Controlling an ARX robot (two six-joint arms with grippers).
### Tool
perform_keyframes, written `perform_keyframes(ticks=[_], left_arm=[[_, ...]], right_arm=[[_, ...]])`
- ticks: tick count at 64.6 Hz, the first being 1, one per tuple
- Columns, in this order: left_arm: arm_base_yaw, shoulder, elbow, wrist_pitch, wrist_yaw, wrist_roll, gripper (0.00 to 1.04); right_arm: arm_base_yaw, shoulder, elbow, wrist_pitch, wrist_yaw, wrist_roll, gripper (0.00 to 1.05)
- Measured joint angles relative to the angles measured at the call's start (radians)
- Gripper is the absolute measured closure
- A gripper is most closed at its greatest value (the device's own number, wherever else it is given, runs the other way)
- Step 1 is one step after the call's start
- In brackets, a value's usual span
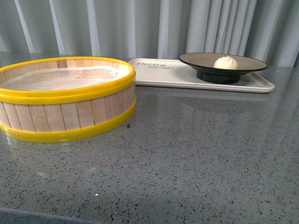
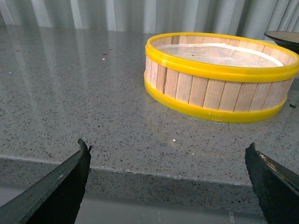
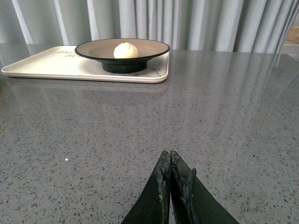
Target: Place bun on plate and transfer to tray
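The white bun sits in the beige plate with a black rim, and the plate stands on the right part of the cream-white tray at the back of the table. The right wrist view shows the same bun, plate and tray far ahead. My right gripper is shut and empty, low over the bare table. My left gripper is wide open and empty, near the table's front edge. Neither arm shows in the front view.
A round wooden steamer basket with yellow rims stands at the left, lined with white paper; it also shows in the left wrist view. Grey speckled tabletop stretches in front. Grey curtains hang behind.
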Motion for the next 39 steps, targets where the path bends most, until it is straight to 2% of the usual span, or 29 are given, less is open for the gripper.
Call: perform_keyframes(ticks=[39], left_arm=[[0.000,0.000,0.000,0.000,0.000,0.000,0.07]], right_arm=[[0.000,-0.168,-0.072,-0.087,0.002,0.000,1.03]])
